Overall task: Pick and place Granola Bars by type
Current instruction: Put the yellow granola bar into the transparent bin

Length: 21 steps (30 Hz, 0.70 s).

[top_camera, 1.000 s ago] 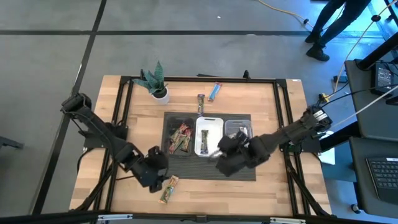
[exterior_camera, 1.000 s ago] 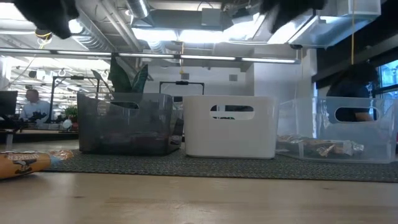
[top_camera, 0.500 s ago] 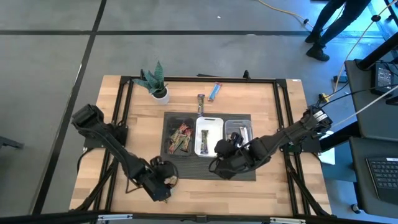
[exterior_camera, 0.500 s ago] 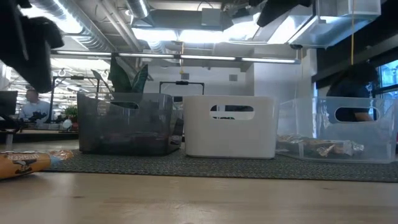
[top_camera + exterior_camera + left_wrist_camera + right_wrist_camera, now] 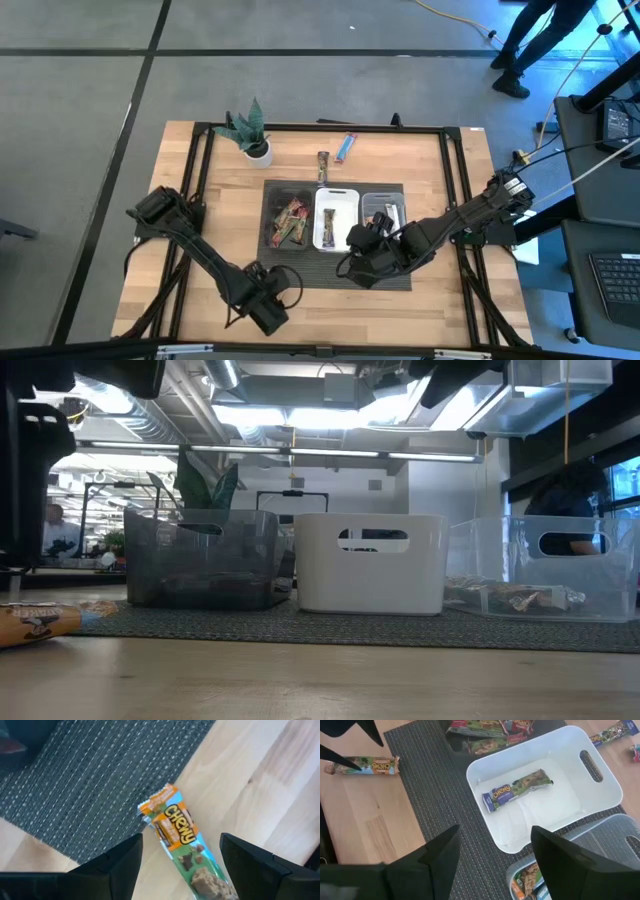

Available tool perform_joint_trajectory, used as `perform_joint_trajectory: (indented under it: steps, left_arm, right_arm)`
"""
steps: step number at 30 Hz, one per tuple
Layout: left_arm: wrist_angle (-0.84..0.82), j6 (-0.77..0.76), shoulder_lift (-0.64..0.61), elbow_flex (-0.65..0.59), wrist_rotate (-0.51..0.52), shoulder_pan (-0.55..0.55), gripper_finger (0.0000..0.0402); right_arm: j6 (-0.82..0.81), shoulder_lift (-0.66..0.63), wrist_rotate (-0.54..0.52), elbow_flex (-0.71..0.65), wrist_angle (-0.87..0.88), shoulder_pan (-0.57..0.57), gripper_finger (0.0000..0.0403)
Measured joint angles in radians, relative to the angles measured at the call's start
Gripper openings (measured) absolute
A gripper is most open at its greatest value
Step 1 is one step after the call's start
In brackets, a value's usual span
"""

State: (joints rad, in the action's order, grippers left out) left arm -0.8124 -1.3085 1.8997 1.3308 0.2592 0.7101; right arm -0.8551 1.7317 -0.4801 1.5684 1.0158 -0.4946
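1. Green-and-orange wrapped granola bar (image 5: 182, 847) lies on the bare wood at the near edge of the bench (image 5: 200, 230), one end just touching the dark woven mat (image 5: 95, 780). The left tool (image 5: 181, 857) hovers over it, fingers wide, holding nothing.
2. Judged step: approach for a pick. Next the tool must drop straight down, straddle the bar across its width and close.
3. Farther in, the right tool (image 5: 495, 850) hangs wide and empty above the mat's near edge, arm stretched in from the right.
4. Beyond it, the white tray (image 5: 600, 785) holds one blue bar (image 5: 516, 789); more bars lie in the black tray (image 5: 268, 215) and the clear tray (image 5: 400, 195).
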Motion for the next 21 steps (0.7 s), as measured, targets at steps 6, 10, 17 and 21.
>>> perform_joint_trajectory:
  steps: [6, 10, 17, 21]
  left_arm:
    - [-0.002, -0.04, 0.001, 0.0, 0.01, 0.002, 0.0256]
    - [0.001, -0.043, 0.027, 0.0, -0.009, 0.002, 0.0257]
    - [0.003, -0.095, 0.078, -0.001, -0.077, 0.002, 0.0256]
    - [0.003, -0.133, 0.111, 0.004, -0.107, 0.002, 0.0258]
  right_arm:
    - [-0.004, 0.0, 0.001, 0.0, 0.0, 0.0, 0.0244]
    - [-0.005, 0.0, 0.01, 0.0, -0.001, 0.0, 0.0244]
    - [0.007, 0.0, 0.01, 0.0, -0.001, -0.001, 0.0244]
    - [0.027, 0.0, 0.01, 0.0, 0.0, -0.001, 0.0244]
